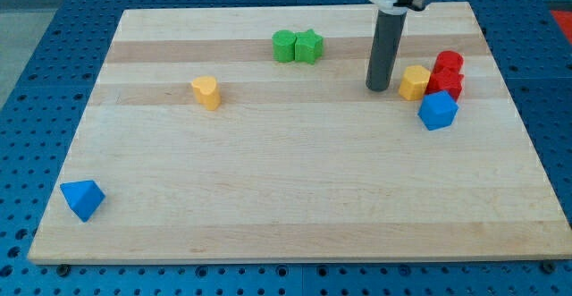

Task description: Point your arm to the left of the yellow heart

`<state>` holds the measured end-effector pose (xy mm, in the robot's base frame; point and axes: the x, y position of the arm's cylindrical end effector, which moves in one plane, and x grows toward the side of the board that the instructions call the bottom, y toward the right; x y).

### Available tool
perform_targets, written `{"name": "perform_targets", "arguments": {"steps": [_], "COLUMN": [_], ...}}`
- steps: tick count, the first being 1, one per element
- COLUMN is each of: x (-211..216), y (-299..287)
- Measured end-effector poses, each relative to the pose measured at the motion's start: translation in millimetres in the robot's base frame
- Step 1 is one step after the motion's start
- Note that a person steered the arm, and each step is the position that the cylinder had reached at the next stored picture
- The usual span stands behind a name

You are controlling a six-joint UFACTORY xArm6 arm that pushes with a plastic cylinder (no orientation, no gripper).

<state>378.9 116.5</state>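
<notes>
The yellow heart [206, 91] lies on the wooden board [295, 198] at the view's left of centre, in the upper half. My tip [378, 88] is far to the view's right of it, in the upper right part of the board. The tip stands just left of a second yellow block [414, 82], with a small gap between them.
Two green blocks [297, 46] touch each other near the view's top centre. Two red blocks [446, 74] and a blue block [437, 110] cluster beside the second yellow block at the right. A blue triangular block [82, 198] lies at the bottom left corner.
</notes>
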Motion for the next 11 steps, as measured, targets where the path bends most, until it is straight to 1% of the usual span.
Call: {"name": "perform_targets", "arguments": {"steps": [1, 2, 3, 4, 6, 7, 8, 9, 10, 11], "x": [0.7, 0.7, 0.8, 0.7, -28.8, -30.8, -19.4, 10.8, 13.0, 13.0], "y": [21.2, 23.3, -31.1, -104.2, -223.8, -292.4, -341.2, -315.9, -230.6, -178.8]}}
